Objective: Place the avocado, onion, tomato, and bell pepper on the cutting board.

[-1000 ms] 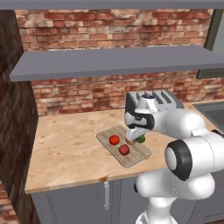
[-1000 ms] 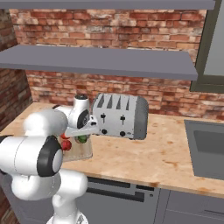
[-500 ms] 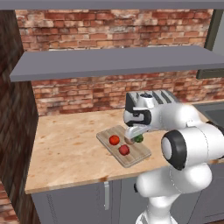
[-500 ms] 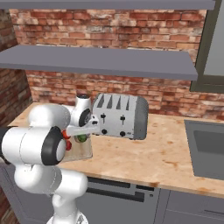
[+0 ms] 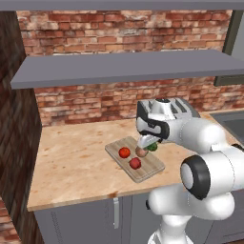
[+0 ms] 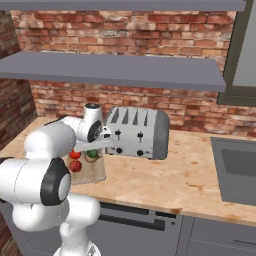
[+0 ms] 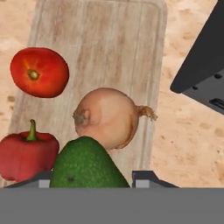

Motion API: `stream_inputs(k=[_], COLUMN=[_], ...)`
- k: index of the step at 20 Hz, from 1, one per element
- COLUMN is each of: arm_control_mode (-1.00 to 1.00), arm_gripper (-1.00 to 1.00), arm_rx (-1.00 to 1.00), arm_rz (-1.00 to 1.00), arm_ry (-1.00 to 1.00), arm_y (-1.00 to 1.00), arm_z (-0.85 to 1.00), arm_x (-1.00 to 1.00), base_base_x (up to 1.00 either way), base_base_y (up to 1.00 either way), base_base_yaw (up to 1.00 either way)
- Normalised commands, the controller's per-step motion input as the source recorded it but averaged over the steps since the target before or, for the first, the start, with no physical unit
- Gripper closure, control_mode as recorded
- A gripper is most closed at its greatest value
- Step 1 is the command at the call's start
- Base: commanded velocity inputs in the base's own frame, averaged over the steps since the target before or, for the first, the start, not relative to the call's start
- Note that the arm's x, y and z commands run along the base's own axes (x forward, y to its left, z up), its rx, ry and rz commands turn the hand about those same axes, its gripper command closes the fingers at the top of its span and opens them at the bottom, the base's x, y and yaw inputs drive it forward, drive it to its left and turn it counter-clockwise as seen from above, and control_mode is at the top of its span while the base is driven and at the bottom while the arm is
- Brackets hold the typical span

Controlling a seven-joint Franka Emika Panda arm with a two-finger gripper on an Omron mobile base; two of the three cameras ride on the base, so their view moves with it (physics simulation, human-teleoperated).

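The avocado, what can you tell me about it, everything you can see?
The avocado is a dark green, slightly pebbled oval, whole and unpeeled. It sits between the gripper fingers, which are shut on it, above the near end of the wooden cutting board, close beside the onion and near the bell pepper.

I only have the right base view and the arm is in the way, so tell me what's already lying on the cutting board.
Observer: The hand view shows the tomato, the onion and the bell pepper on the cutting board.
Operator: And the avocado?
Observer: The avocado sits between the fingertips of the gripper, closed on it, in front of the onion.
Operator: Is it over the board?
Observer: In the left base view it hangs above the board's right edge.
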Motion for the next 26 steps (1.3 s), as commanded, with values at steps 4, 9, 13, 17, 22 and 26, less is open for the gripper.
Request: stream_inputs(k=[4,9,13,17,22,26], arm_control_mode=[-1.00,-1.00,-1.00,-1.00,-1.00,-1.00], arm_gripper=[1.00,1.00,1.00,1.00,1.00,1.00], arm_rx=[0.00,0.00,0.00,0.00,0.00,0.00], arm_rz=[0.00,0.00,0.00,0.00,0.00,0.00], arm_ry=[-0.16,0.00,0.00,0.00,0.04,0.03], arm_y=[0.00,0.00,0.00,-0.03,-0.05,-0.01], arm_z=[0.13,-0.07,-0.04,-0.13,-0.31,-0.20], arm_x=[-0.48,-0.28,-0.10,0.00,0.00,0.00], base_base_x=[0.00,0.00,0.00,0.00,0.00,0.00], base_base_y=[0.00,0.00,0.00,0.00,0.00,0.00], base_base_yaw=[0.00,0.00,0.00,0.00,0.00,0.00])
